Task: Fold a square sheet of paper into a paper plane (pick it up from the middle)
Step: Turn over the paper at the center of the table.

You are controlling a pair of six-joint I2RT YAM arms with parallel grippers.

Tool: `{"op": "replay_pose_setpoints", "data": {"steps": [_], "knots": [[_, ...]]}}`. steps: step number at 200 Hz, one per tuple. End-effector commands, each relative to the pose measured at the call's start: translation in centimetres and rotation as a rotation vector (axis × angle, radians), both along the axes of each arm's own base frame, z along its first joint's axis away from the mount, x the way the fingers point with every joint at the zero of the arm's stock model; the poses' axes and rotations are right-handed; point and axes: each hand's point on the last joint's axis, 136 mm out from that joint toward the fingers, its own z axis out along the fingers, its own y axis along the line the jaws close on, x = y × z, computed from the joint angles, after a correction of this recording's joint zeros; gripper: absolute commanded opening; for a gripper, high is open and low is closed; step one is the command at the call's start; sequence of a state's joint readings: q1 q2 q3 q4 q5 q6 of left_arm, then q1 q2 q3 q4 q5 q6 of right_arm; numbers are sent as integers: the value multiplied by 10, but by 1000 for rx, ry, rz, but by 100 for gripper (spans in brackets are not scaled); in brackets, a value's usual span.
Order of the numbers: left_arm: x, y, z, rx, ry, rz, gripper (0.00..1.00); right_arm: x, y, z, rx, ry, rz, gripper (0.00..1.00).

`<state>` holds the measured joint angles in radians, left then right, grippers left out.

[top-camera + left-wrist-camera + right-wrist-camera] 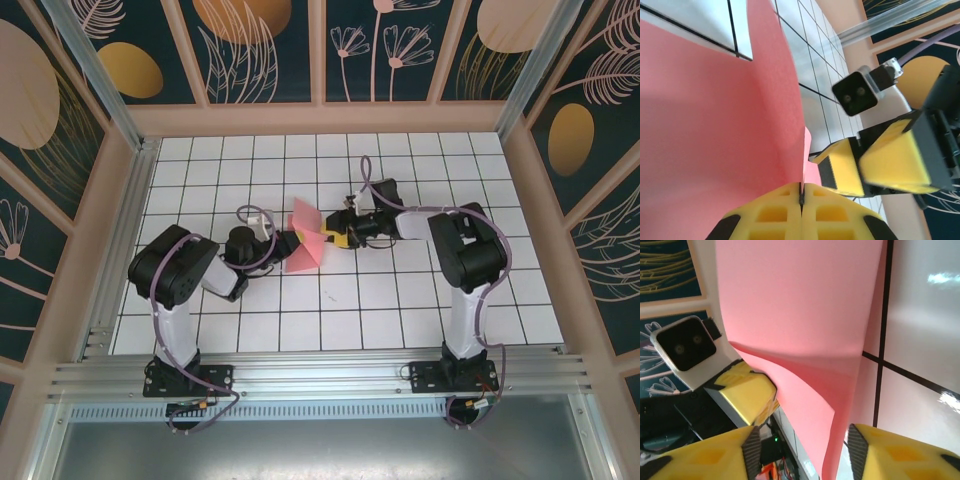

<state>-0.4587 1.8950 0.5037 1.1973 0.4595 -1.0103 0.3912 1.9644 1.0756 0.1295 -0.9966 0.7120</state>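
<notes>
**A:** Where is the sheet, and how much room is around it?

**B:** The thin salmon-pink paper sheet (307,240) is held near the middle of the white, black-gridded tile table (400,300), between the two grippers. I can't tell whether its lower edge touches the tiles. There are open tiles on every side. The peach-framed wall panels with leaf prints (260,50) and the ribbed aluminium rail (320,375) along the near edge are both well apart from it.

**A:** And the left gripper?

**B:** The left gripper (801,197) is clenched on the paper. Its yellow, waffle-moulded fingers meet, and the sheet is nipped in the seam between them.

**A:** The right one?

**B:** The right gripper (802,455) is released. Its yellow fingers (900,457) stand apart and an edge of the sheet hangs in the gap. I can't tell whether the paper brushes either pad. This gripper sits just beside the left one, nearly tip to tip.

**A:** What is the surface like?

**B:** The paper is matte, plain and unmarked. It isn't flat: the right wrist view shows a soft bend across it, with one flap curling over another. The tiles are glossy and show glare.

**A:** Which way does it run?

**B:** From above it stands roughly on edge. Its long axis goes from far to near, crossing the line between the grippers, and one corner points toward the far wall.
</notes>
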Motion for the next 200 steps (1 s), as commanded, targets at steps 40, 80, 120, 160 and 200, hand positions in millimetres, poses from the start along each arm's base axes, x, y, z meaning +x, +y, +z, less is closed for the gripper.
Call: {"op": "replay_pose_setpoints", "data": {"steps": [40, 80, 120, 160, 200], "knots": [[8, 71, 14, 670, 85, 149, 2, 35, -66, 37, -307, -265, -269, 72], [7, 119, 61, 944, 104, 266, 1, 45, -95, 43, -424, -313, -398, 73], [12, 131, 89, 1096, 90, 340, 0, 45, -114, 42, -471, -305, -460, 73], [17, 115, 69, 1417, 103, 309, 0, 41, -129, 37, -470, -276, -502, 73], [27, 78, 42, 1593, 72, 223, 0, 40, -143, 43, -466, -272, -551, 73]]}}
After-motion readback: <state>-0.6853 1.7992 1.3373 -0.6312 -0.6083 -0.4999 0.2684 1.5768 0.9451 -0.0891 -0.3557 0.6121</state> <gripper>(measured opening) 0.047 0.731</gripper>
